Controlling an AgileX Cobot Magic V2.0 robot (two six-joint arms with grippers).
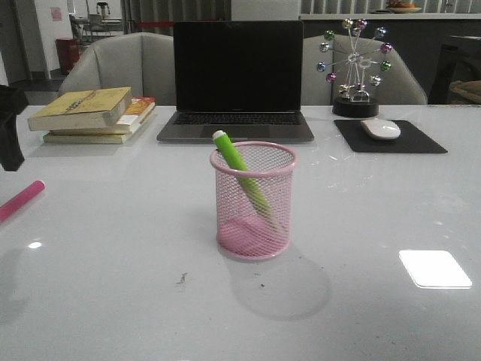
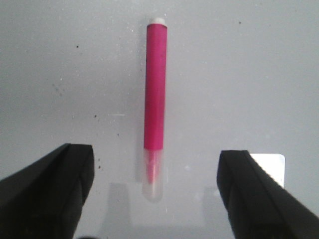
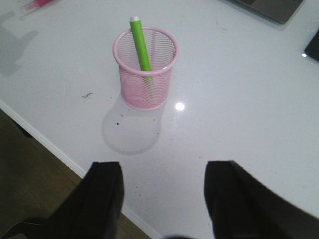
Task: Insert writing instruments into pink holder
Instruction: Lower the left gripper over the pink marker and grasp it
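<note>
The pink holder (image 1: 254, 201) stands upright mid-table, also in the right wrist view (image 3: 145, 67). A lime green pen (image 1: 242, 177) leans inside it, whitish end up (image 3: 140, 43). The magenta pen (image 2: 155, 97) lies flat on the table at the far left (image 1: 20, 200), its clear cap toward my left gripper (image 2: 155, 167). That gripper is open, its fingers wide on either side of the pen's cap end and above the table. My right gripper (image 3: 163, 172) is open and empty, hovering near the table's front edge, well short of the holder.
A laptop (image 1: 237, 83) sits at the back centre, a stack of books (image 1: 94, 114) to its left, a mouse (image 1: 381, 128) on a black pad and a ball ornament (image 1: 355, 71) to its right. The table edge (image 3: 60, 157) runs close under my right gripper.
</note>
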